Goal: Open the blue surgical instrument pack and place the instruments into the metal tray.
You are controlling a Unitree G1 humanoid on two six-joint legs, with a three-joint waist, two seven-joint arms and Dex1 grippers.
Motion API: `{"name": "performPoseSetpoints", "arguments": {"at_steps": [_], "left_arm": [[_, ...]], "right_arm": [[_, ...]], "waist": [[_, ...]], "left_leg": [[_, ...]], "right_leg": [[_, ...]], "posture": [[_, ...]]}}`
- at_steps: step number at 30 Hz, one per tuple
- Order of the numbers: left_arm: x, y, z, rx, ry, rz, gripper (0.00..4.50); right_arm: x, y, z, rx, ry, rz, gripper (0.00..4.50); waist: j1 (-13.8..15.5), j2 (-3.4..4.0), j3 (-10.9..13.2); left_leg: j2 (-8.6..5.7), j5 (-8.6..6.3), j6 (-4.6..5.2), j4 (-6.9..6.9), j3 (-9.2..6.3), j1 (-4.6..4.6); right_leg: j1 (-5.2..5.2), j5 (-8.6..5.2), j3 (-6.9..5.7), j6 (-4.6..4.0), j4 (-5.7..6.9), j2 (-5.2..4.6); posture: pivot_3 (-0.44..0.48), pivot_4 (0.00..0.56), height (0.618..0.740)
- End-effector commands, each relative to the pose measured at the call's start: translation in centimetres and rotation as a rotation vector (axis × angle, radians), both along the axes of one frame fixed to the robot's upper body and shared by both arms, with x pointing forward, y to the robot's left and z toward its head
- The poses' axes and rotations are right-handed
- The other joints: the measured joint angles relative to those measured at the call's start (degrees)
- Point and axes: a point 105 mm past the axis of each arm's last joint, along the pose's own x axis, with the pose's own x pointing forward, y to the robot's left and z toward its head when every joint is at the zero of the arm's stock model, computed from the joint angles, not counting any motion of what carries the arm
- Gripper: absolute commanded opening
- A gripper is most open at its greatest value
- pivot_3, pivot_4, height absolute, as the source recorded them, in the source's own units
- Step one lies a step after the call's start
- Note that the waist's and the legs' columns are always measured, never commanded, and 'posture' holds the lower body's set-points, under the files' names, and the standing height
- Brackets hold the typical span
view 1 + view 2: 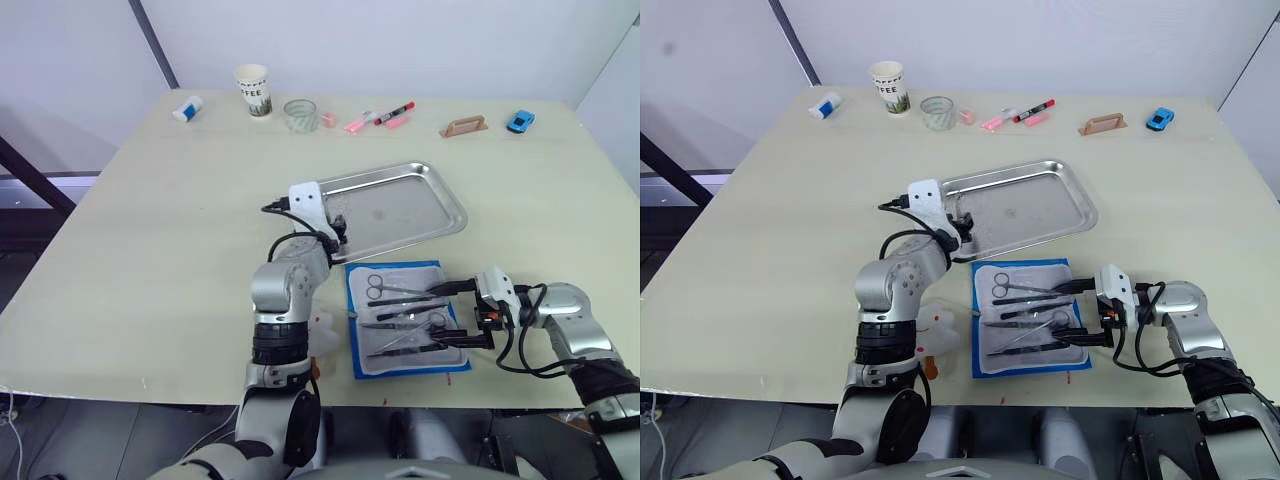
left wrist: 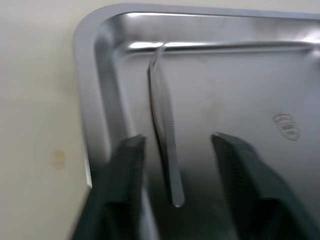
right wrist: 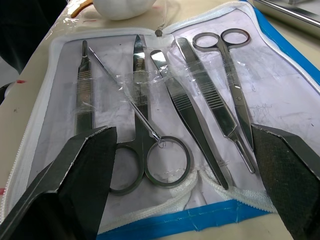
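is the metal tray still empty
No, one thin metal instrument already lies inside the metal tray, between the open fingers of the left gripper hovering over it.

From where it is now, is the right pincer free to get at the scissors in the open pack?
Probably yes: the right pincer hangs open at the pack's edge, and the scissors lie uncovered in front of it.
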Motion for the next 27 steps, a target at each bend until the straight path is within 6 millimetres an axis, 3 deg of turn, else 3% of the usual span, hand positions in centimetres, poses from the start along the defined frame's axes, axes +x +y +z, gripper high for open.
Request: {"name": "performPoseSetpoints", "arguments": {"at_steps": [1,8,10,15,22,27], "left_arm": [[-0.3,-0.9,2.4,-0.032,-0.075,-0.059,3.73],[-1.7,-2.8,5.1,-0.082,-0.202,-0.322,3.73],[-3.0,-3.7,5.9,-0.131,-0.257,-0.477,3.73],[-6.0,-3.0,7.1,-0.147,-0.393,-0.853,3.73],[-9.2,-0.8,3.6,0.026,-0.342,-1.266,3.73],[-8.6,-0.5,1.1,0.131,-0.297,-1.314,3.73]], "right_arm": [[-1.0,-0.6,-1.8,-0.046,0.085,-0.002,4.5],[-0.9,-0.5,-1.7,-0.044,0.083,-0.002,4.5],[-0.8,-0.5,-1.7,-0.04,0.081,-0.006,4.5],[-0.7,-0.6,-1.5,-0.028,0.072,-0.025,4.5],[-0.7,-0.4,-1.5,-0.023,0.059,-0.041,4.5],[-0.8,0.0,-1.5,-0.014,0.05,-0.054,4.5]], "waist": [[-0.03,0.0,0.0],[-0.01,-0.01,0.01],[-0.08,0.0,0.01],[-0.24,0.04,0.02],[-0.04,0.06,0.03],[0.0,0.06,0.04]], "left_leg": [[0.0,0.0,0.0,0.0,0.0,0.0],[0.0,0.02,-0.03,-0.01,-0.01,-0.01],[0.0,0.02,-0.04,-0.02,0.0,-0.01],[0.03,0.07,-0.12,-0.06,-0.01,0.03],[0.01,0.06,-0.11,-0.07,0.01,0.03],[0.02,-0.08,0.15,-0.07,-0.01,0.01]], "right_leg": [[0.0,0.0,0.01,0.0,0.0,0.0],[0.0,0.0,-0.02,0.0,-0.02,0.0],[0.0,0.0,-0.01,0.0,-0.02,0.0],[-0.01,-0.01,-0.01,-0.02,-0.01,0.02],[-0.01,-0.02,-0.02,-0.04,-0.07,0.03],[0.0,-0.01,-0.03,-0.03,-0.12,0.03]], "posture": [[0.0,0.15,0.74],[0.0,0.15,0.74],[0.0,0.15,0.74],[0.0,0.15,0.74],[0.0,0.15,0.74],[0.0,0.15,0.74]]}}
